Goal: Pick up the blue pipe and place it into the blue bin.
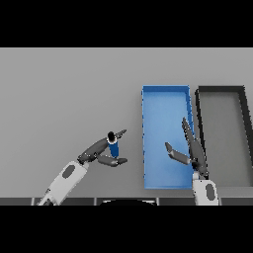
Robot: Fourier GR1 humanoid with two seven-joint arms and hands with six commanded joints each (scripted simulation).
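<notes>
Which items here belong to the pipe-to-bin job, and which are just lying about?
Job: blue pipe, upright between the left hand's open fingers and thumb, not yet held; blue bin.
Not the job: black bin beside the blue one; right hand, open over the blue bin.

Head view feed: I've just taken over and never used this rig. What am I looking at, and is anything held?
This single picture looks down from the robot's head at a grey table. Two white and grey arms come in from the bottom edge, each ending in a dark hand. The left hand has its fingers and thumb open around the small blue pipe, which stands upright on the table. The right hand is open, fingers straight, over the blue bin. A dark bin sits beside the blue one, on its right.
</notes>
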